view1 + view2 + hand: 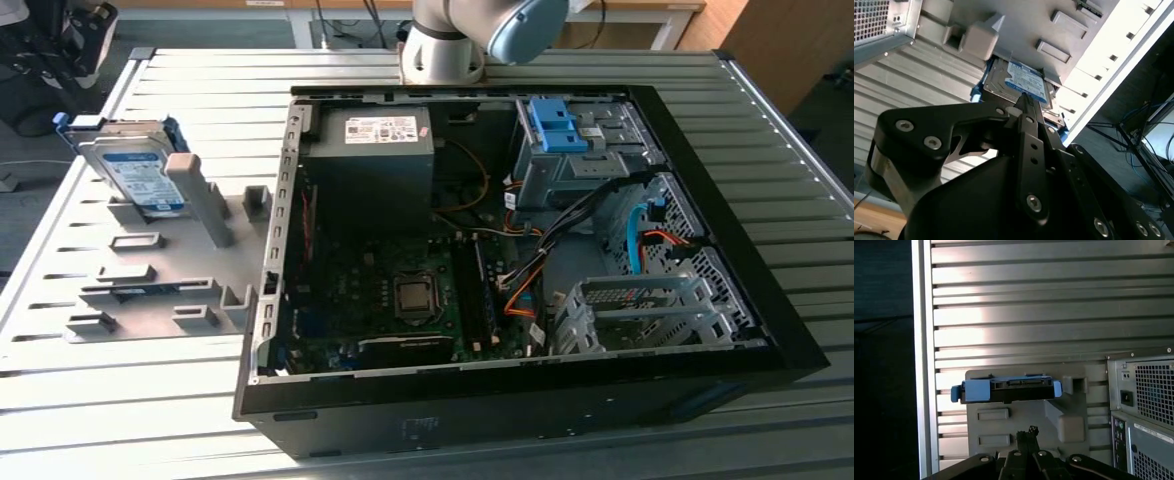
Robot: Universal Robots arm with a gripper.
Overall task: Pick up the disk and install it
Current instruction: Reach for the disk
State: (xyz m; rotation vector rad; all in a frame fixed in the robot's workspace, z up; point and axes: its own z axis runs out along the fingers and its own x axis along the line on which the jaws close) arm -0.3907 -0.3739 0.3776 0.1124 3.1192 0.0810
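Observation:
The disk, a silver drive with a white-and-blue label in a blue carrier, stands on edge in a slot of the grey fixture plate at the exterior view's left. In both wrist views it lies ahead of the gripper: its label side in the second wrist view, its blue-framed connector edge in the first wrist view. My gripper is shut with nothing between its fingers. It hangs well apart from the disk, its tips pointing toward it.
An open black computer case fills the middle of the slatted metal table. Inside are a grey box with a white sticker and a blue latch on a silver cage. The case's rear panel stands beside the fixture.

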